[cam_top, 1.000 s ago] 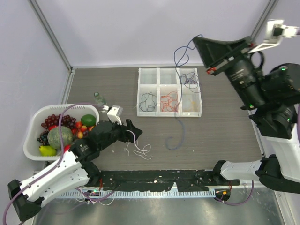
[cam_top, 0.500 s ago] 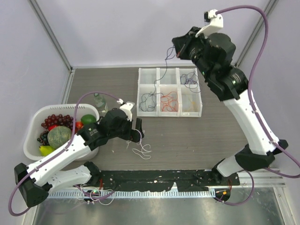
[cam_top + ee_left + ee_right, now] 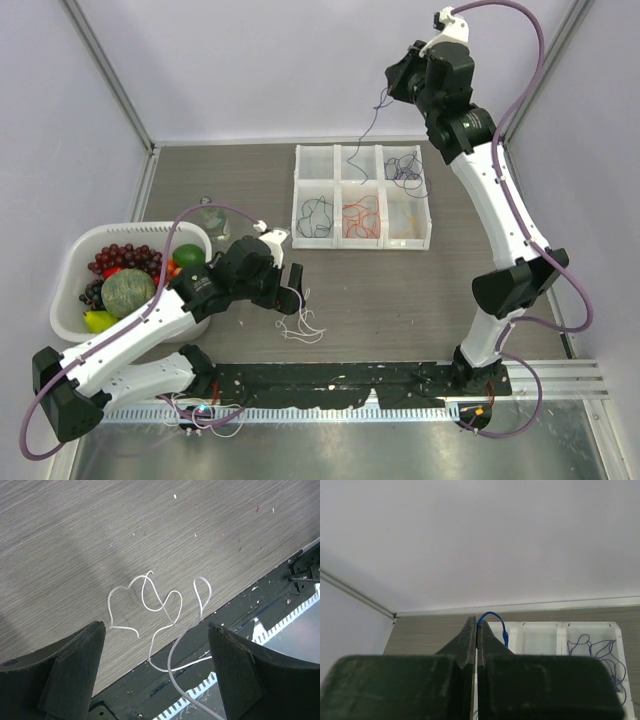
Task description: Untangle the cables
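The right gripper [image 3: 476,622], clamped on the blue cable [image 3: 491,613], has swung in and lowered it; it now dangles above the tray's [image 3: 431,215] back row, ready to drop in; in front of the tray, the left gripper [image 3: 156,630] has spread wide above the white cable [image 3: 165,605], not yet picked up.

L gripper [image 3: 156,629] low w/ jaws wide apart; R gripper [image 3: 476,623] high, arm [image 3: 500,200] extended, jaws pinched together.

Fruit basket [image 3: 110,231] and divided tray [image 3: 338,215] on the worktop [image 3: 230,180].
The white basket at left holds grapes [image 3: 120,260], a melon [image 3: 127,292] and a yellow fruit [image 3: 98,321]; the six-compartment tray sits well apart, farther back.
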